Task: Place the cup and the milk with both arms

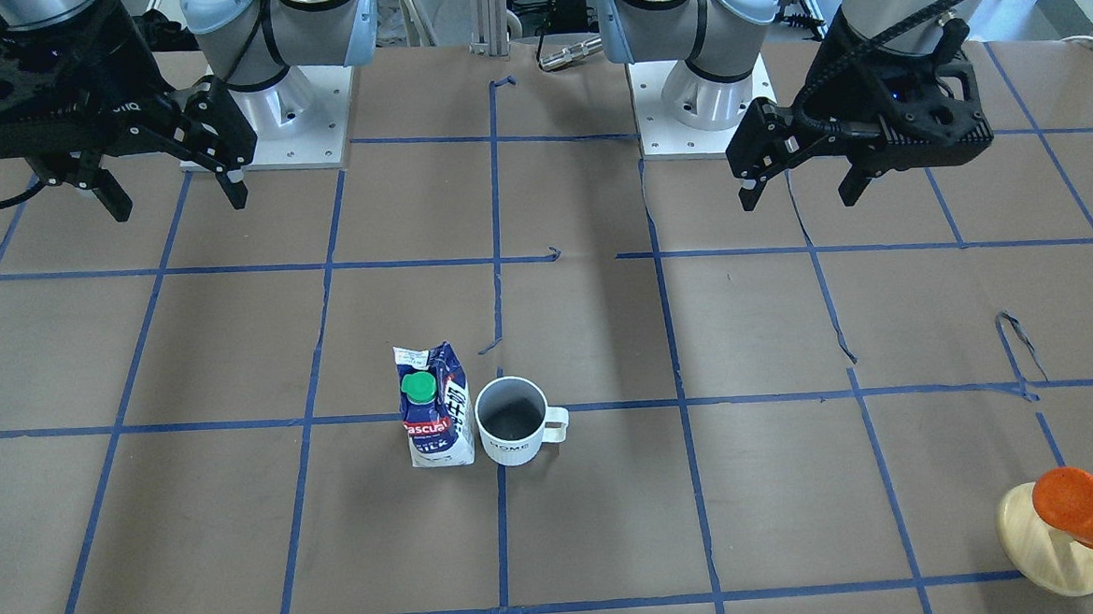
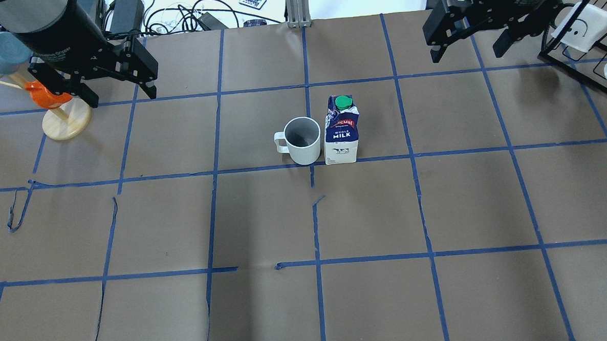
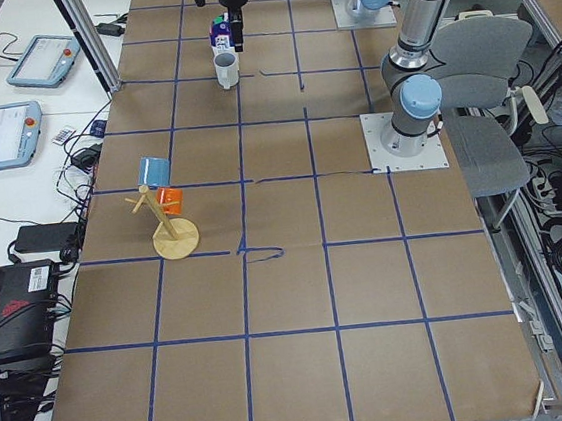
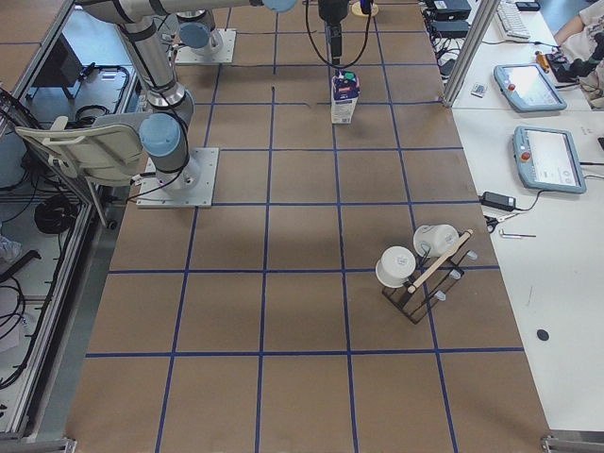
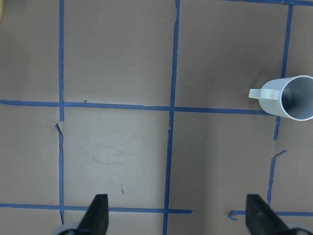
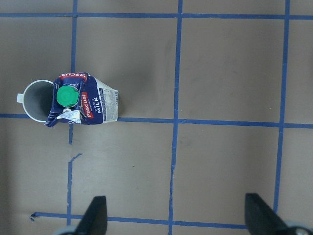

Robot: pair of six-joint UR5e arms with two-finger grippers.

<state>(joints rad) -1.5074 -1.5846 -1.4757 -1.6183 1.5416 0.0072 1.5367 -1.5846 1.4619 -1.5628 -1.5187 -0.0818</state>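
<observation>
The white cup (image 2: 302, 140) with a dark inside stands upright on the brown table, handle toward my left. The blue and white milk (image 2: 341, 133) carton with a green cap stands right beside it on my right side, almost touching. Both also show in the front view: cup (image 1: 512, 426), milk (image 1: 437, 411). My left gripper (image 2: 122, 99) is open and empty, raised at the far left, well apart from the cup (image 5: 288, 98). My right gripper (image 2: 466, 56) is open and empty, raised at the far right, well apart from the milk (image 6: 85, 105).
A wooden mug tree (image 2: 65, 122) with an orange and a light blue cup stands under and beside my left gripper. A black wire rack (image 2: 579, 25) with white cups stands at the far right. Blue tape lines grid the table.
</observation>
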